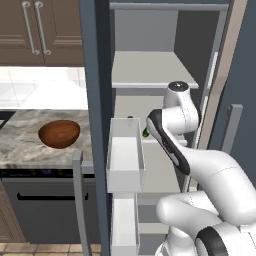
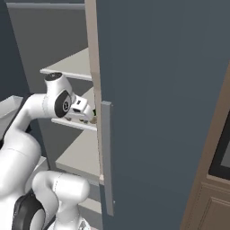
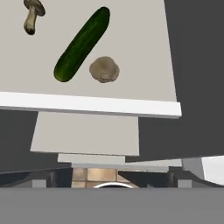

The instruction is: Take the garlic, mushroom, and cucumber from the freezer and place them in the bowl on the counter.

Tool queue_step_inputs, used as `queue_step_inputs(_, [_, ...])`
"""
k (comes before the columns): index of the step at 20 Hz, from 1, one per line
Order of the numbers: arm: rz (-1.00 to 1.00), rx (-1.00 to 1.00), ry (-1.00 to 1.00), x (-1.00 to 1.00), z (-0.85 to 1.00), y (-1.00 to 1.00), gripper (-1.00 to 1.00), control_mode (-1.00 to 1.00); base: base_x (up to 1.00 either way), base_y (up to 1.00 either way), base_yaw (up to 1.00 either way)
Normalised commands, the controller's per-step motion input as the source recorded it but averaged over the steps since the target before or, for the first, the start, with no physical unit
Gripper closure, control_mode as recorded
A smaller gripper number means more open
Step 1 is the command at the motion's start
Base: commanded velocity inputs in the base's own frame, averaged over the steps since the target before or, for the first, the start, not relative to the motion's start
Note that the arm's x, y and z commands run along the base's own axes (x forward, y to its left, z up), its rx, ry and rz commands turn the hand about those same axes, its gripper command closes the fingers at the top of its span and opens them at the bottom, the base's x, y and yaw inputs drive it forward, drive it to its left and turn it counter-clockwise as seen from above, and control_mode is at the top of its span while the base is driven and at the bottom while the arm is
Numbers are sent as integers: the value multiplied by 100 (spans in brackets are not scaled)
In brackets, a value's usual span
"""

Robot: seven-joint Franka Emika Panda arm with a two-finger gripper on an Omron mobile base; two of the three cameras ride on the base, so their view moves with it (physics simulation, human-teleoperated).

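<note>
We have the gripper (image 2: 92,114) reached into the open freezer (image 1: 97,75), its fingers spread fully apart and holding nothing, poised over the middle shelf (image 3: 144,52) where all three items lie. In the hand view the cucumber (image 3: 82,43) sits ahead of the gripper and a little to the left of centre, with its long axis running diagonally from the lower left near the shelf's front edge up to the upper right toward the back. Just beside its lower half, on the right and apart from it by a narrow gap, rests the garlic (image 3: 104,69), a pale grey-tan lumpy bulb; it looks to us the nearest thing to the gripper, so we judge it the likely first pick, calling for a short advance and a descent without nudging the cucumber. The mushroom (image 3: 31,15) lies toward the far left corner of the shelf, well apart from the other two, tan-capped with a pale stem pointing toward the front edge. The cucumber is dark green, smooth and glossy with rounded ends. The bowl (image 1: 59,133), reddish-brown wood, waits on the desk (image 1: 20,145) left of the freezer, near the desk's front edge, with nothing visible inside it.
</note>
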Motion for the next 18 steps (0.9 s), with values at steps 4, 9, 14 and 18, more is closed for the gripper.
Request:
queue_step_inputs(4, [0,-1,0,12,-21,0,-100,-100,0,0,0])
queue_step_inputs(9, [0,0,0,21,-8,-2,-100,-100,0,0,0])
queue_step_inputs(14, [0,0,0,20,0,-6,-100,-100,0,0,0])
queue_step_inputs(18, [0,0,0,16,-1,-8,-100,-100,0,0,0])
